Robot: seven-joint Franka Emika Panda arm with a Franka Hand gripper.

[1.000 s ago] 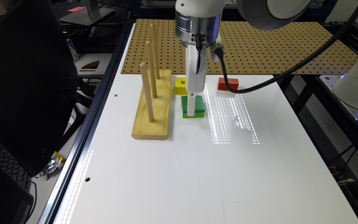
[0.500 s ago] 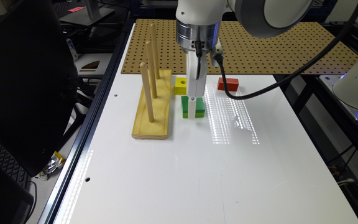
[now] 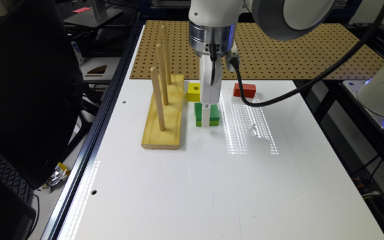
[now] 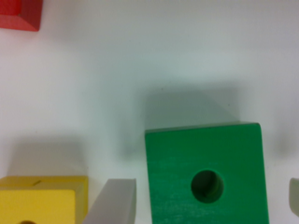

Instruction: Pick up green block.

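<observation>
The gripper (image 3: 206, 116) had barely moved over the last second, already astride the green block (image 3: 213, 113). In the wrist view its grey fingers (image 4: 114, 201) stood open on either side of the block (image 4: 205, 175), with gaps showing, gripping nothing yet. The block lay flat on the white table (image 3: 192, 186), the yellow block (image 3: 194, 91) at its eleven o'clock and the red block (image 3: 244, 90) at two o'clock. Closing looked like the next step.
</observation>
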